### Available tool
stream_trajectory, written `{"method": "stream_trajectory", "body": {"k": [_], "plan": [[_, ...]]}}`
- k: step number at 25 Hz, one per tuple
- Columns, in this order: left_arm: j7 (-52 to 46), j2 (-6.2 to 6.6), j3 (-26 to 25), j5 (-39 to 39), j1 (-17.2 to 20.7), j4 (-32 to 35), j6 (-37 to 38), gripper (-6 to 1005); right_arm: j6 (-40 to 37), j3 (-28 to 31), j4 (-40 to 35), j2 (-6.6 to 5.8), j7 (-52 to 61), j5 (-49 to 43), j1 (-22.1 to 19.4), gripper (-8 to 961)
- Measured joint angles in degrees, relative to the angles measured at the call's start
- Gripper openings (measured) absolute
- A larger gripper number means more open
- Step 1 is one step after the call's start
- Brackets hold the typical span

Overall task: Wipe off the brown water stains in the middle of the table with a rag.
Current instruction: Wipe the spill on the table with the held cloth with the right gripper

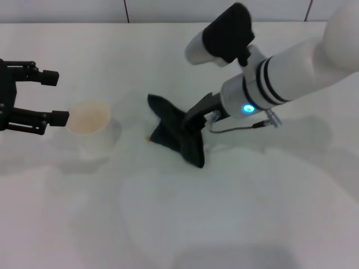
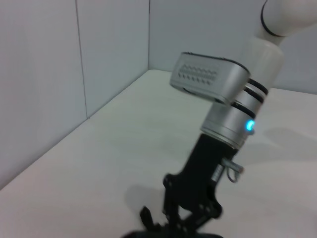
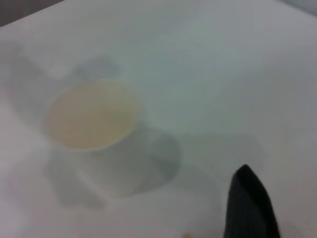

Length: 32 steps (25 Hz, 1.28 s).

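Rag [image 1: 179, 134] lies pressed flat on the surface [image 1: 235, 213] under the right tool [image 1: 193, 124], clamped on its folds, to drag it over the brown stain [image 1: 148, 138] (only a speck shows at its edge). The left tool [image 1: 53, 98], fingers spread, idles beside the cup [image 1: 90, 126].

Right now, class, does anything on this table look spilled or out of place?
Yes. A small orange-brown speck of the brown water stains shows on the white table, at the edge of the rag that the right gripper presses down. The cup stands upright beside the open left gripper.
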Motion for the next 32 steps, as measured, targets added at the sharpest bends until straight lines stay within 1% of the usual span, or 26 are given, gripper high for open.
{"method": "stream_trajectory", "body": {"k": [6, 14, 22, 32], "plan": [[0.09, 0.00, 0.09, 0.11, -0.13, 0.02, -0.18, 861, -2.10, -3.58, -1.92, 0.04, 0.11, 2.97, 0.63, 73], [0.28, -0.09, 0.06, 0.09, 0.00, 0.10, -0.21, 861, -6.46, -4.83, -4.71, 0.04, 0.05, 5.39, 0.09, 73], [0.30, -0.32, 0.06, 0.10, 0.11, 0.24, -0.20, 861, -8.96, -6.02, -4.60, 0.04, 0.05, 7.24, 1.20, 73], [0.22, -0.54, 0.10, -0.18, 0.15, 0.32, -0.18, 861, -7.99, -7.58, -2.50, 0.05, -0.08, 7.78, 3.13, 73]]}}
